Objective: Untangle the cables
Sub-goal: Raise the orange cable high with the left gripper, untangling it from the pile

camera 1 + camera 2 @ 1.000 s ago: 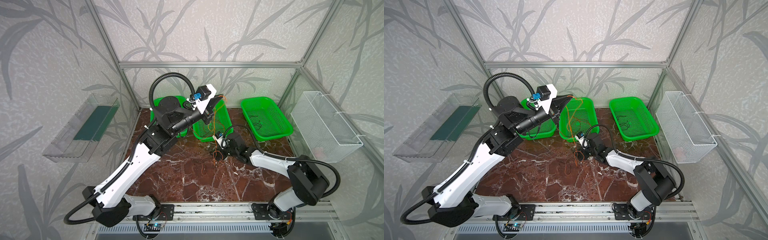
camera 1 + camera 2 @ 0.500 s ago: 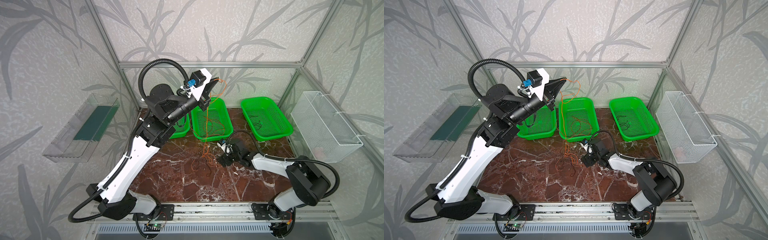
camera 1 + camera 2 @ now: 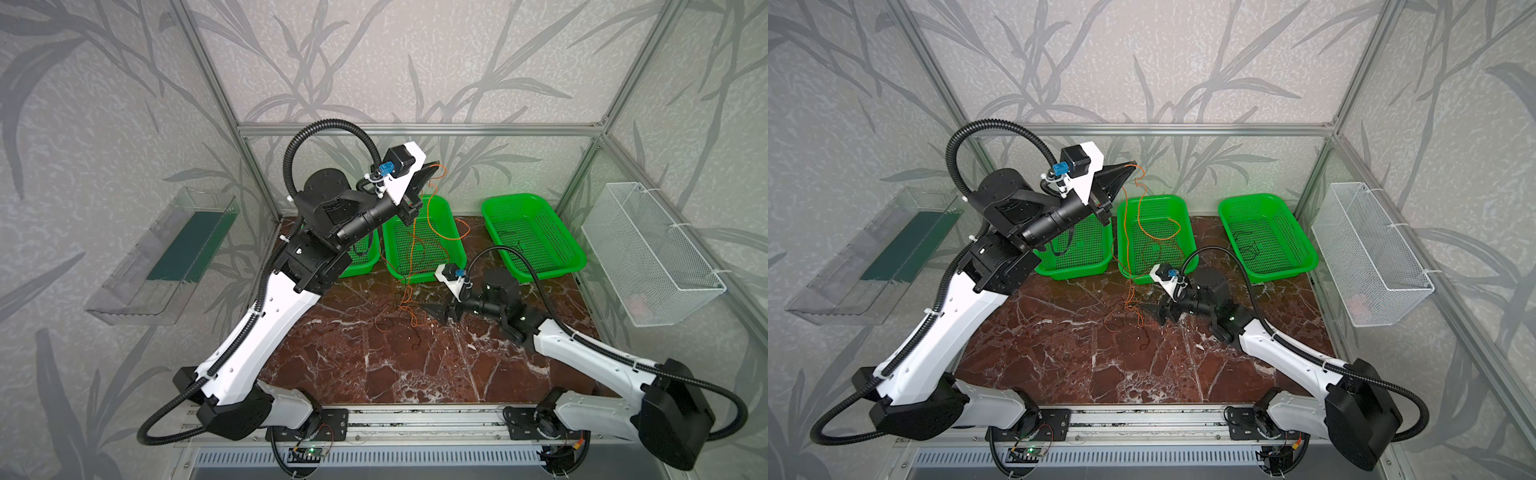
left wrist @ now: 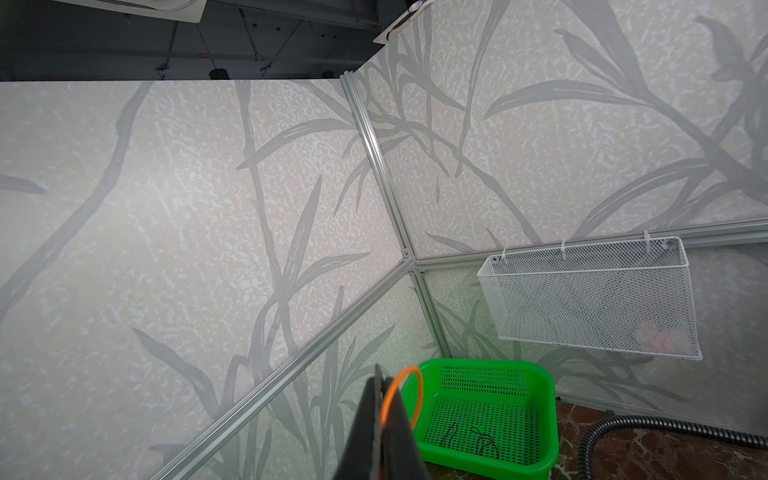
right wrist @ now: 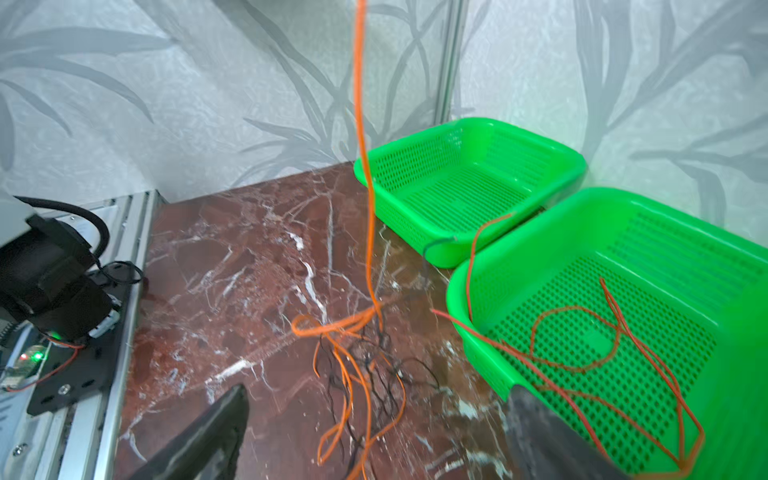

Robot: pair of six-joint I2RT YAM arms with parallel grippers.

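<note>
Your left claw (image 3: 1130,165), raised, pinches a thin orange cable (image 3: 1140,195) that hangs past the middle green plastic basket (image 3: 1152,200) to a wire tangle (image 3: 1133,309) on the marbled surface (image 3: 1100,365), beside your right claw (image 3: 1152,313).

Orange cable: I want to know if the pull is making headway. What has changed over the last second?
The left gripper, shut on the orange cable, rose up and back, drawing it up from the tangle. The right gripper moved from the tangle to just beside it, jaws open, empty. The basket stayed put; the rest of the tangle shifted left.
</note>
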